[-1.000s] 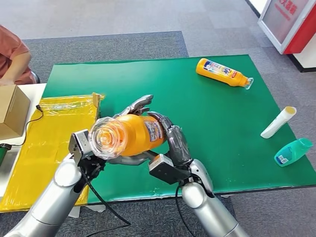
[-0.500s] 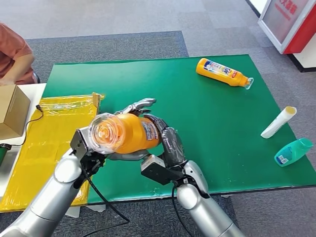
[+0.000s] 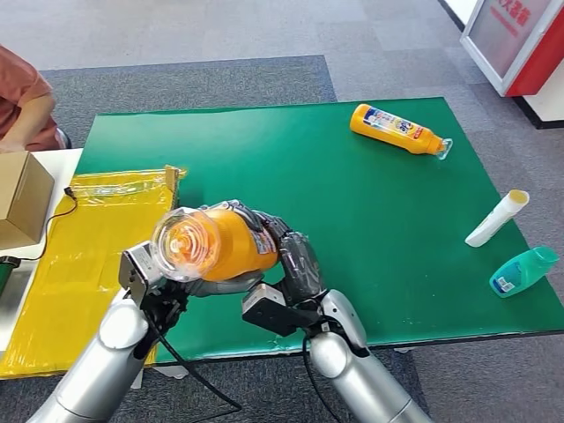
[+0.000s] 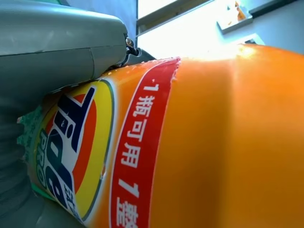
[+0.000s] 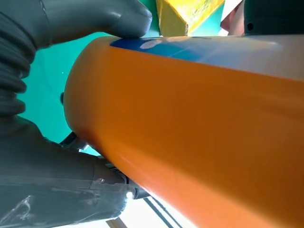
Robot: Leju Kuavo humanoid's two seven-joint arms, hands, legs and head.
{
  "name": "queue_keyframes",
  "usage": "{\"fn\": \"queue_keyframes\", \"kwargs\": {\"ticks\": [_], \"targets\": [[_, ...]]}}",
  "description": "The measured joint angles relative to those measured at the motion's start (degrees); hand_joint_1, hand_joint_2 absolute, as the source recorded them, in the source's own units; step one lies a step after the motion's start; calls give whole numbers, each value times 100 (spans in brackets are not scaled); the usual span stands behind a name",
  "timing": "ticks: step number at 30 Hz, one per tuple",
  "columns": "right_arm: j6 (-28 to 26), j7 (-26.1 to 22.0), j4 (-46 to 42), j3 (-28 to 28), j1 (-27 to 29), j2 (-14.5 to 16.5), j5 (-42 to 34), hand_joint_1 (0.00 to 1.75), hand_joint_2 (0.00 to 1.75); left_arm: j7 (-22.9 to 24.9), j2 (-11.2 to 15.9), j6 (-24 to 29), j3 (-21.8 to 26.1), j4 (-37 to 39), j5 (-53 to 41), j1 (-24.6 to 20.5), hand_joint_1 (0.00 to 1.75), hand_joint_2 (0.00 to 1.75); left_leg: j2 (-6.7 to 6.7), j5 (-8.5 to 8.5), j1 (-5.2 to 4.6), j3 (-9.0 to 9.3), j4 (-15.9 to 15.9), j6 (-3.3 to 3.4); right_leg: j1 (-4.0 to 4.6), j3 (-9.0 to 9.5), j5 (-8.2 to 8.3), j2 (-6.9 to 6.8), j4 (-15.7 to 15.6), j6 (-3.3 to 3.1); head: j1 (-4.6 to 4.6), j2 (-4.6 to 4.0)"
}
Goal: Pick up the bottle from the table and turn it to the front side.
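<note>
Since the earlier frames the orange bottle (image 3: 223, 245) has tipped its clear cap end further up and toward the camera, and both hands have shifted mainly to the left with it over the green mat (image 3: 319, 167). The bottle is lifted off the mat, above its near edge. The right hand (image 3: 293, 260) grasps the bottle's base end, fingers wrapped over it. The left hand (image 3: 223, 284) cups the bottle from below, its thumb pressed to the label in the left wrist view. A second orange bottle (image 3: 397, 129) lies at the mat's far right. A white tube (image 3: 496, 218) and a teal bottle (image 3: 523, 270) lie by the mat's right edge. A yellow bag (image 3: 86, 256) lies beside the mat's left edge.
</note>
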Motion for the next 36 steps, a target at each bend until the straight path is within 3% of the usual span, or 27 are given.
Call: {"fn": "queue_keyframes", "kwargs": {"ticks": [2,7,12,15,24,27,30,32,36], "targets": [[-14,102,3,5,29,2,-21,0,175,-181,-39,480,53,-148,-423,118,175,175,0,0,0,0,0,0,0,1,0,0,0,0,1,0],[72,394,4,-160,298,2,-365,0,175,-569,-128,2531,301,-844,-2416,478,175,175,-1,-3,0,-1,0,1,0,2,-2,-1,0,0,1,0],[253,414,-129,-407,535,2,-800,0,175,-439,-132,4037,412,-1278,-4283,819,175,175,-1,-6,0,-2,0,1,0,2,-7,-1,0,-2,-1,0],[387,347,-375,-590,696,-1,-1206,0,175,-262,-168,4650,579,-1425,-5551,1078,175,175,-1,-7,0,-2,0,2,0,2,-8,-1,-1,0,-1,0],[719,166,-1385,-1038,1079,-107,-2042,0,175,778,-242,4821,1324,-1398,-8074,1628,175,175,0,-13,0,-1,0,-3,0,2,-8,0,-1,-1,1,0],[834,112,-1635,-1109,1088,-168,-2286,0,175,1617,71,4713,1565,-998,-9030,1616,175,175,2,-11,0,3,-1,-7,0,-1,-6,4,-1,-5,1,0],[974,102,-1946,-1209,1102,-235,-2432,0,175,2709,506,4288,1566,-197,-9116,1488,175,175,5,-7,3,4,-1,-12,2,-6,-4,7,2,-9,-3,0],[1067,103,-2150,-1274,1113,-265,-2484,0,175,2812,632,4103,1567,310,-9097,1426,175,175,6,-4,5,3,-1,-11,5,-6,-4,6,3,-9,-1,0],[1168,84,-2446,-1374,1132,-296,-2531,0,175,2586,716,3854,1667,1046,-9087,1287,175,175,8,-6,4,2,0,-8,4,-4,-3,7,1,-8,0,0]]}}
